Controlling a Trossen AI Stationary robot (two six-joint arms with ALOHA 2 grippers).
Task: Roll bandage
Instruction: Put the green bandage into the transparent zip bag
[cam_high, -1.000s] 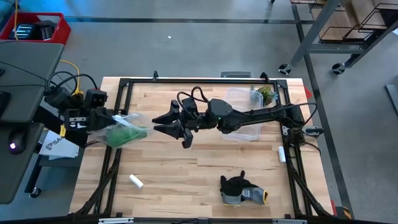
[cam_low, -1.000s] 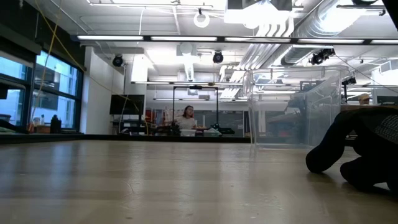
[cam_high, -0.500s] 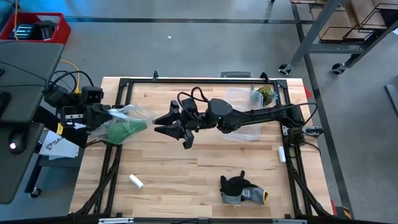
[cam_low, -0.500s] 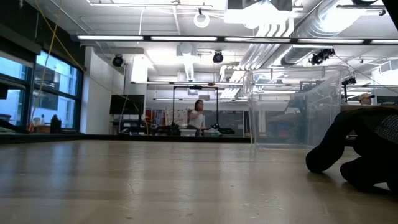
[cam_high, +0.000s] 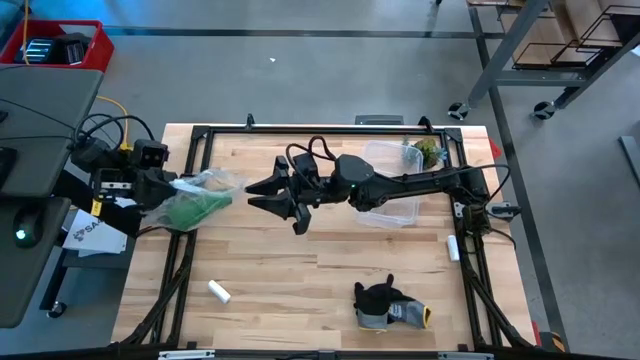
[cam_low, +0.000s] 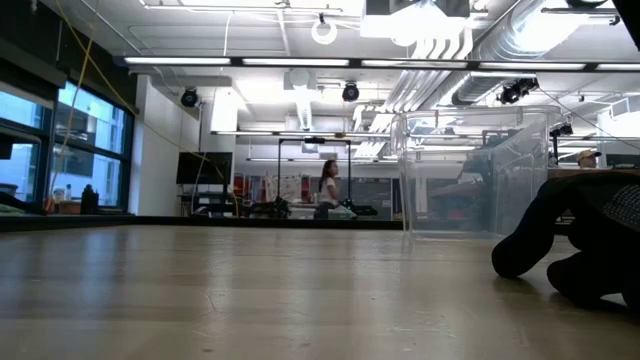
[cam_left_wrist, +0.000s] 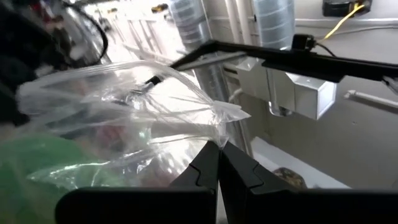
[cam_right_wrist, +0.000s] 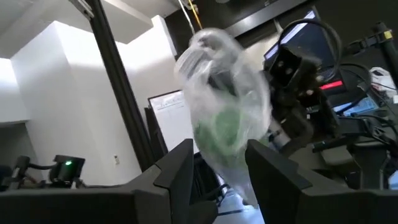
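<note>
Evidently the left gripper (cam_high: 165, 190), fingers pinched on a clear plastic bag (cam_high: 205, 185) holding the bandage (cam_high: 195, 209), presents it to the part-open, empty right gripper (cam_high: 285, 200) for extraction.

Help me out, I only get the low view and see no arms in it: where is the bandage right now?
Observer: The bandage sits inside a clear plastic bag at the table's left edge.
Operator: Who has the bag?
Observer: The left gripper is shut on the plastic bag.
Operator: And the right arm?
Observer: The right gripper is open over mid-table, pointed at the bag, not touching it.
</note>
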